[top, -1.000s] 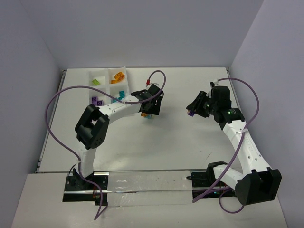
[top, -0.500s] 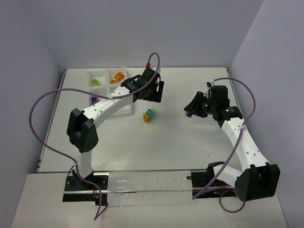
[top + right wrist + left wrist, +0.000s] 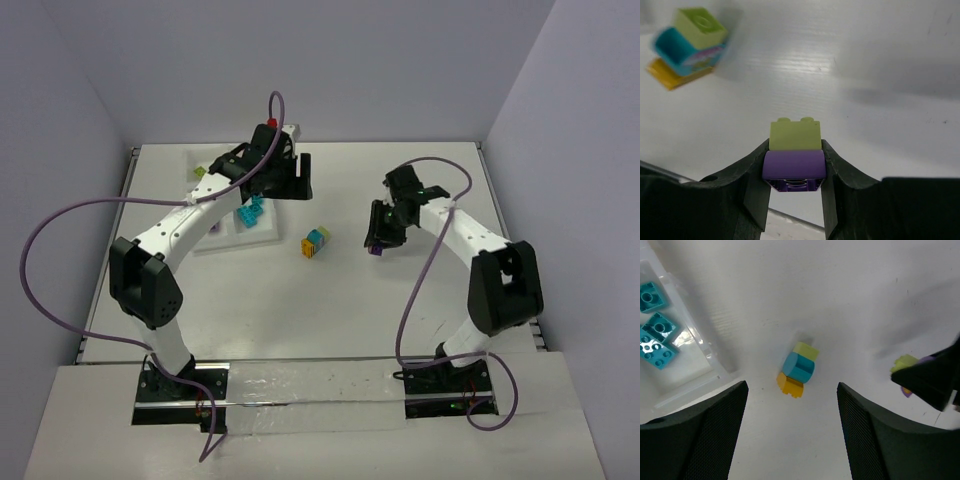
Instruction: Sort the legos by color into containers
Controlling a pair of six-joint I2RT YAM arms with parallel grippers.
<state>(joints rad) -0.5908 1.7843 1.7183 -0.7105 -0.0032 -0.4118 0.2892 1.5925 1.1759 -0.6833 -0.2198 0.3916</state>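
Note:
A clump of lime, teal and orange legos (image 3: 316,242) lies on the table; it also shows in the left wrist view (image 3: 798,367) and the right wrist view (image 3: 687,45). My left gripper (image 3: 283,180) hovers over the far right part of the white tray (image 3: 240,240), open and empty (image 3: 791,407). Teal bricks (image 3: 250,212) lie in a near compartment (image 3: 655,330) and a lime brick (image 3: 200,172) in the far left one. My right gripper (image 3: 379,240) is shut on a purple brick with a lime brick stuck on it (image 3: 795,150), just right of the clump.
My left arm crosses over the tray and hides the other compartments. The right gripper's black fingers (image 3: 935,380) reach into the left wrist view at the right. White walls close the table at the back and sides.
My left gripper has lifted off the clump and swung back and left over the tray, leaving the clump on the table. My right gripper has moved left toward the clump with its purple-lime piece.

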